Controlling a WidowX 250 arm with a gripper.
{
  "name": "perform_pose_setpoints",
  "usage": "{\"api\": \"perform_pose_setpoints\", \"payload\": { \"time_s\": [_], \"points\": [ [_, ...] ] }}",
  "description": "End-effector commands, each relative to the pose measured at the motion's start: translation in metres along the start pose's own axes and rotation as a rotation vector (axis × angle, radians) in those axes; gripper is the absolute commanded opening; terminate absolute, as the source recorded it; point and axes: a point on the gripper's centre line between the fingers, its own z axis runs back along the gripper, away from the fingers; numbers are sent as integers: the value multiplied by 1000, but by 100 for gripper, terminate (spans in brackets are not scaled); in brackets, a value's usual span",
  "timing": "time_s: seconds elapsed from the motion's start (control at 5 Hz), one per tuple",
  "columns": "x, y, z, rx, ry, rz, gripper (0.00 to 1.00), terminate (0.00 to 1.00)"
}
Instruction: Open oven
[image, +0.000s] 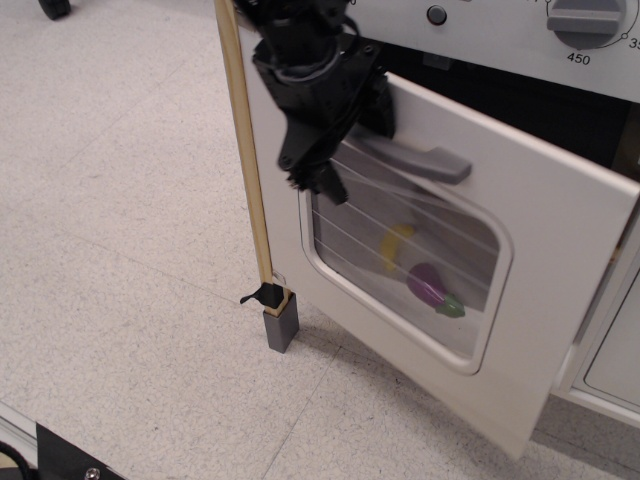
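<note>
The oven (470, 330) stands on the floor at the right, its door swung outward at the right edge, hinged on the left, so a dark gap shows under the dial panel (500, 25). The end effector (335, 165) sits at the left end of the one grey handle (420, 160), hooked there to pull (whether it grips or merely hooks, I cannot tell). Behind the window lie two toys: one yellow piece (398, 245), one purple eggplant (432, 287).

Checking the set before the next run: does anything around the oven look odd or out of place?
Two toy foods lie inside the oven, seen through the door window: a purple eggplant and something yellow, too blurred to name. A scrap of black tape sticks out above the grey foot. Nothing looks spilled or broken.
</note>
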Motion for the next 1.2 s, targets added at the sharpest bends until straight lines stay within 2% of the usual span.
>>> {"api": "perform_pose_setpoints", "payload": {
  "time_s": [0.0, 0.2, 0.4, 0.6, 1.0],
  "points": [
    [42, 25, 28, 4, 8, -167, 100, 0],
    [54, 31, 31, 24, -21, -261, 100, 0],
    [57, 29, 39, 51, -24, -417, 100, 0],
    [46, 26, 54, 9, -14, -512, 100, 0],
    [2, 3, 99, -57, 50, -458, 100, 0]
  ]
}}
